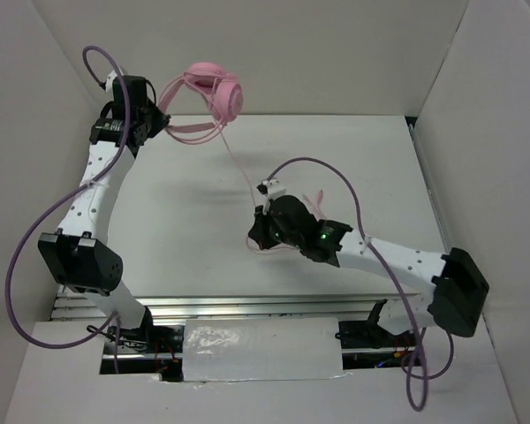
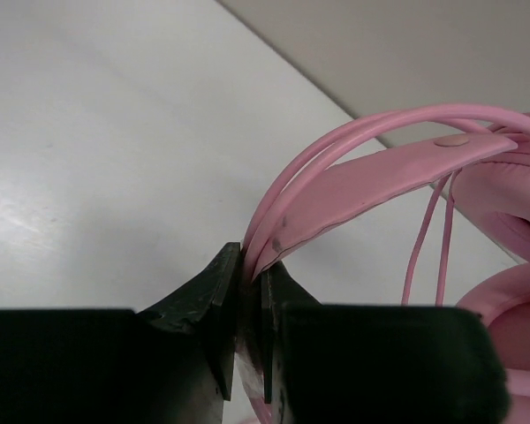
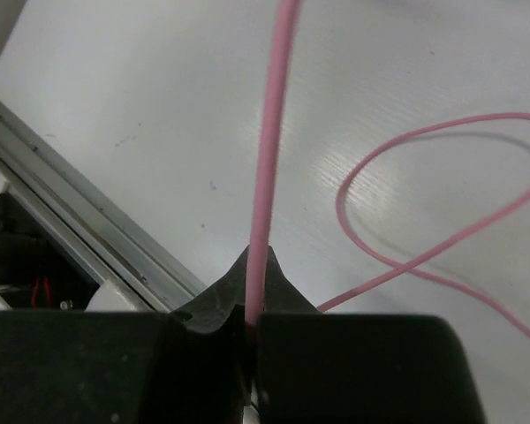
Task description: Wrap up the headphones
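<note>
From where I sit this looks like a robotics lab cell. My left arm (image 1: 93,199) and right arm (image 1: 397,261) are bolted by an aluminium rail (image 1: 247,306) at the near edge of a white table (image 1: 185,230). Plain white walls (image 1: 291,53) box it in. Purple cables (image 1: 18,256) loop loose, and bare wiring (image 1: 375,358) sits beside a taped sheet (image 1: 261,349).

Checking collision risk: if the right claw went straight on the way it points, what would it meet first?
The right claw, shut on the cord, would probably meet the bare table first, left of the cord's slack loop. Depth unclear.
</note>
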Robot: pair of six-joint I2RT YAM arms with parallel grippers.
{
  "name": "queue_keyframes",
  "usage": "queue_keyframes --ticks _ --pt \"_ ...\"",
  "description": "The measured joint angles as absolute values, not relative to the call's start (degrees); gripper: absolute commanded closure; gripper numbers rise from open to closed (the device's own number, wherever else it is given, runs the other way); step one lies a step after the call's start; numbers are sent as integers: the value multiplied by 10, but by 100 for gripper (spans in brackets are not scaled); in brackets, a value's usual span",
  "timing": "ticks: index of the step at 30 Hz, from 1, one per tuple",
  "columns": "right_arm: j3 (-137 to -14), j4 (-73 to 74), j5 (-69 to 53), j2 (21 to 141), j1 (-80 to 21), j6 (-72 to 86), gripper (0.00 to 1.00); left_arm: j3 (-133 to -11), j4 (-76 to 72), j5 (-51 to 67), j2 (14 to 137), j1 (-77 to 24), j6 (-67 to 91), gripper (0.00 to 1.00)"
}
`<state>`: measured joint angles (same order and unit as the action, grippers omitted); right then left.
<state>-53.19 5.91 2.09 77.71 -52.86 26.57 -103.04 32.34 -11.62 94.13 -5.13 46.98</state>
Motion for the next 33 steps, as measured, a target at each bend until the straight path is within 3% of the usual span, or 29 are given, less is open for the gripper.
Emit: queue_keyframes --ticks 7,14,19,24,33 --pt "-614 230 277 688 -659 217 100 -991 369 -239 961 -54 462 100" --pt "-714 182 403 699 -628 -30 100 -775 297 -269 884 -114 384 100" --pt "-773 150 315 745 -524 -216 100 -625 244 -225 784 -186 294 100" --pt "-815 150 177 792 -443 -358 100 -583 203 -213 733 -289 209 100" --pt "-825 147 10 878 -321 -388 100 -555 154 -164 696 -415 100 100"
